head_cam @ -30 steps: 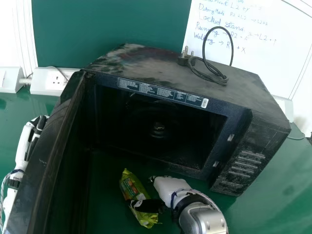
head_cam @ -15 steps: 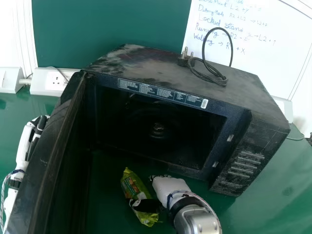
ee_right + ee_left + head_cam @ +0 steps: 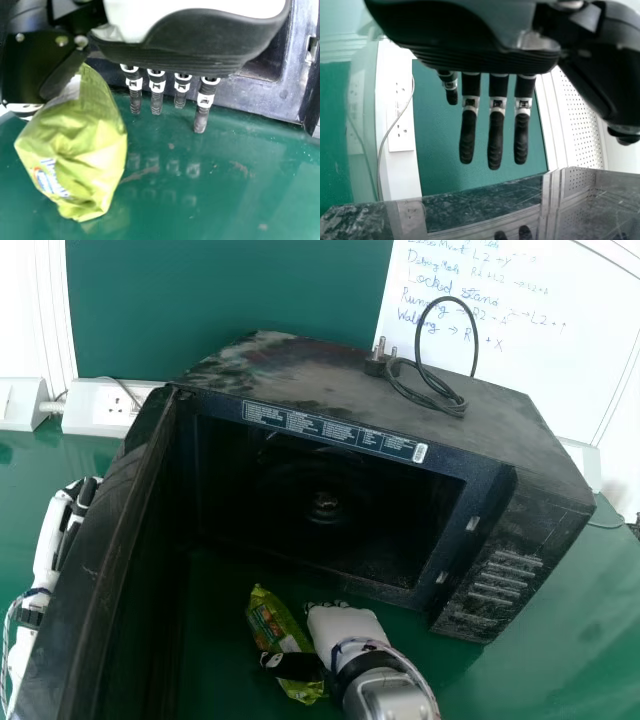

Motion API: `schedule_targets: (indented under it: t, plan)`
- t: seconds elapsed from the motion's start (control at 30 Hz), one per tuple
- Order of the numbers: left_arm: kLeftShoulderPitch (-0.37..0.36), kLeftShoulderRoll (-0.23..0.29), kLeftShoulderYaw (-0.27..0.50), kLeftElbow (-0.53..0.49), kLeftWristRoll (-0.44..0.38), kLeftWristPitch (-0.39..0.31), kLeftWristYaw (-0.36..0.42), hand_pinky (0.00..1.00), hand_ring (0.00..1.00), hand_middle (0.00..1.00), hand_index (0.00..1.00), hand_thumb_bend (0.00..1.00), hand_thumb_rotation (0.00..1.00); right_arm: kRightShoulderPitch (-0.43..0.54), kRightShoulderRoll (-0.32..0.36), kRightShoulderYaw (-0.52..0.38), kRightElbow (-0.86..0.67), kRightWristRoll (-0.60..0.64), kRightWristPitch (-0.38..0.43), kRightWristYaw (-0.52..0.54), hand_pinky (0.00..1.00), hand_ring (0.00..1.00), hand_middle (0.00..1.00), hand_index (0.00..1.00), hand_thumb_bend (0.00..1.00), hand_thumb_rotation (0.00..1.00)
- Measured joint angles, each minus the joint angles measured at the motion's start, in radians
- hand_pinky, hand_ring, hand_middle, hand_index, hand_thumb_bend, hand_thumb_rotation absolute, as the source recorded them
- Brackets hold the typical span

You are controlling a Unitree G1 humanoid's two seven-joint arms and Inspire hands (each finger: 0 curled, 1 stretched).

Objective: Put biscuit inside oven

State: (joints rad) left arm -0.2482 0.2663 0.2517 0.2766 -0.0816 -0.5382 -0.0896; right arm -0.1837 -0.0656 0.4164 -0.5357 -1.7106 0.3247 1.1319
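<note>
White, my left hand [image 3: 54,520] sits far left, fingers straight; the biscuit [image 3: 271,625] lies lower centre, long axis slanting down-right, just left of my nearer right hand [image 3: 343,629], fingers straight, thumb across the wrapper.

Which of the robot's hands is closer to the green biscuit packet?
The right. The right hand is right beside the biscuit packet, its thumb reaching across it. The left hand is well away, on the far side of the open oven door.
</note>
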Motion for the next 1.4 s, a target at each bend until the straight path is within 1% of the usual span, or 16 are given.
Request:
schedule_targets:
  t: [0.13, 0.37, 0.53, 0.67, 0.77, 0.83, 0.87, 0.93, 0.97, 1.03, 1.07, 1.1, 1.13, 1.23, 1.33, 1.4]
  plan:
    - [0.000, 0.000, 0.000, 0.000, 0.001, 0.000, 0.000, 0.41, 0.43, 0.46, 0.48, 0.52, 0.07, 0.016, 0.021, 0.024, -0.001, -0.054, -0.017, -0.010, 0.78, 0.90, 0.96, 0.91, 0.92, 0.57]
    - [0.000, 0.000, 0.000, 0.000, 0.000, 0.000, 0.000, 0.42, 0.43, 0.45, 0.48, 0.52, 0.07, 0.054, 0.049, 0.063, -0.001, -0.131, -0.045, -0.046, 0.83, 0.92, 0.95, 0.89, 0.90, 0.55]
    - [0.000, 0.000, -0.001, 0.000, 0.000, 0.000, 0.000, 0.41, 0.43, 0.46, 0.49, 0.52, 0.07, 0.079, 0.068, 0.082, -0.007, -0.171, -0.067, -0.056, 0.82, 0.92, 0.93, 0.90, 0.89, 0.57]
    - [0.000, 0.000, -0.001, 0.000, 0.001, 0.000, 0.000, 0.41, 0.43, 0.46, 0.48, 0.52, 0.07, 0.087, 0.080, 0.089, -0.008, -0.190, -0.075, -0.061, 0.80, 0.91, 0.93, 0.90, 0.90, 0.54]
    - [0.000, 0.000, -0.001, 0.000, 0.000, 0.000, -0.001, 0.41, 0.43, 0.45, 0.48, 0.52, 0.07, 0.092, 0.080, 0.094, -0.013, -0.195, -0.092, -0.063, 0.77, 0.89, 0.92, 0.89, 0.89, 0.56]
    - [0.000, 0.000, -0.001, 0.000, 0.000, 0.000, -0.001, 0.41, 0.43, 0.45, 0.48, 0.52, 0.07, 0.092, 0.080, 0.099, -0.014, -0.204, -0.109, -0.063, 0.73, 0.85, 0.89, 0.86, 0.89, 0.56]
    - [0.000, 0.000, -0.001, 0.000, 0.001, 0.000, -0.001, 0.41, 0.43, 0.46, 0.48, 0.52, 0.07, 0.092, 0.079, 0.101, -0.015, -0.207, -0.116, -0.063, 0.69, 0.81, 0.85, 0.85, 0.89, 0.56]
    - [0.000, 0.000, -0.001, 0.000, 0.001, 0.000, -0.001, 0.41, 0.43, 0.46, 0.49, 0.52, 0.07, 0.090, 0.062, 0.106, -0.018, -0.208, -0.148, -0.068, 0.54, 0.66, 0.75, 0.79, 0.88, 0.55]
    - [0.000, 0.000, -0.001, 0.000, 0.001, -0.001, -0.001, 0.41, 0.43, 0.46, 0.49, 0.52, 0.07, 0.090, 0.047, 0.111, -0.020, -0.207, -0.167, -0.077, 0.44, 0.55, 0.66, 0.73, 0.82, 0.44]
    - [0.000, 0.000, -0.002, 0.000, 0.000, -0.001, -0.002, 0.41, 0.43, 0.46, 0.49, 0.52, 0.07, 0.089, 0.034, 0.116, -0.022, -0.204, -0.186, -0.100, 0.31, 0.41, 0.51, 0.65, 0.77, 0.23]
    - [0.000, 0.000, -0.002, 0.000, 0.000, -0.001, -0.002, 0.41, 0.43, 0.46, 0.49, 0.52, 0.07, 0.090, 0.036, 0.116, -0.022, -0.200, -0.188, -0.112, 0.28, 0.37, 0.49, 0.62, 0.67, 0.12]
    - [0.000, 0.000, -0.002, 0.000, 0.000, -0.001, -0.002, 0.41, 0.43, 0.46, 0.49, 0.52, 0.07, 0.093, 0.037, 0.115, -0.022, -0.194, -0.188, -0.118, 0.26, 0.35, 0.48, 0.57, 0.61, 0.06]
    - [0.000, 0.000, -0.002, 0.000, 0.000, -0.001, -0.002, 0.41, 0.43, 0.46, 0.49, 0.52, 0.07, 0.094, 0.038, 0.113, -0.022, -0.185, -0.188, -0.126, 0.24, 0.32, 0.48, 0.53, 0.57, 0.03]
    - [-0.001, 0.000, -0.002, 0.000, 0.000, -0.001, -0.003, 0.41, 0.43, 0.46, 0.49, 0.52, 0.07, 0.101, 0.046, 0.106, -0.021, -0.164, -0.183, -0.155, 0.16, 0.21, 0.47, 0.49, 0.54, 0.00]
    - [0.000, 0.000, -0.002, 0.001, 0.000, -0.001, -0.003, 0.41, 0.43, 0.46, 0.48, 0.52, 0.07, 0.114, 0.060, 0.101, -0.019, -0.153, -0.173, -0.182, 0.12, 0.18, 0.47, 0.49, 0.53, 0.00]
    - [-0.001, 0.000, -0.002, 0.001, 0.000, -0.001, -0.003, 0.41, 0.43, 0.46, 0.48, 0.52, 0.07, 0.122, 0.062, 0.099, -0.017, -0.145, -0.170, -0.201, 0.12, 0.18, 0.47, 0.49, 0.53, 0.00]
